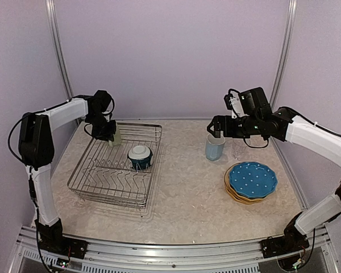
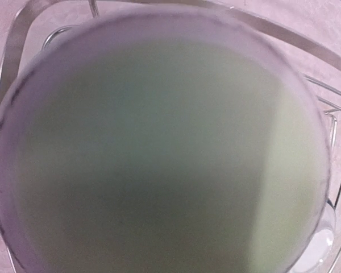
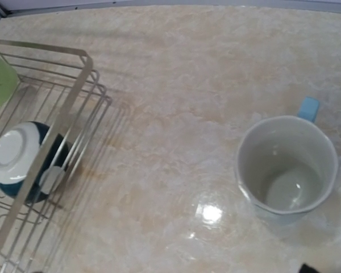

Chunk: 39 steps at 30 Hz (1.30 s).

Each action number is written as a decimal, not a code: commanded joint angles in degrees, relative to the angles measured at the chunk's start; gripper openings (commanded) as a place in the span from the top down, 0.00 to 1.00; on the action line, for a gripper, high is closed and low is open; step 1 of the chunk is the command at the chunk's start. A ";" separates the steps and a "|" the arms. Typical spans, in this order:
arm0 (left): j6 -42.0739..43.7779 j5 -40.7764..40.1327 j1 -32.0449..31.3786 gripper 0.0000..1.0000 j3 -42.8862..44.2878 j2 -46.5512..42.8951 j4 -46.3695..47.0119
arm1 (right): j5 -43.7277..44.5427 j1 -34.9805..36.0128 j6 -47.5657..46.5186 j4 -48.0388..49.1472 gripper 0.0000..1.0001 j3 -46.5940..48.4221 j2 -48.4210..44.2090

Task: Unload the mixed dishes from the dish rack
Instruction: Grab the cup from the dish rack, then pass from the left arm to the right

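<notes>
Left gripper point(image 1: 107, 133) is clamped on the pale green ceramic mug point(image 1: 116, 138) so it can be lifted out of the silver wire dish rack point(image 1: 102, 195); the right gripper point(image 1: 216, 135) is open above the light blue mug.

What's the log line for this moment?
left gripper at light green mug in dish rack, grip unclear | right gripper above light blue mug on table | bowl in rack | plates stacked on table

Silver rack point(image 1: 102, 187), light green mug point(image 2: 159, 148), light blue mug point(image 1: 215, 148), dark-teal white-lined bowl point(image 1: 140, 156), white-dotted blue plate point(image 1: 253, 179)
</notes>
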 commanded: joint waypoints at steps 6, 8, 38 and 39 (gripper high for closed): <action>-0.67 5.71 -0.79 1.00 -1.21 -10.27 3.88 | -1.31 2.59 2.83 3.38 0.05 2.94 3.96; -0.82 8.60 -0.78 1.00 -2.13 -12.00 5.11 | -1.43 3.10 3.91 5.46 0.05 3.17 4.80; 2.93 41.08 -14.05 1.00 -27.00 -35.04 43.30 | -31.86 7.73 45.34 70.78 0.06 -2.39 22.20; 3.24 41.71 -14.47 1.00 -27.00 -34.85 43.42 | -32.08 8.04 45.23 71.11 0.06 -2.01 22.45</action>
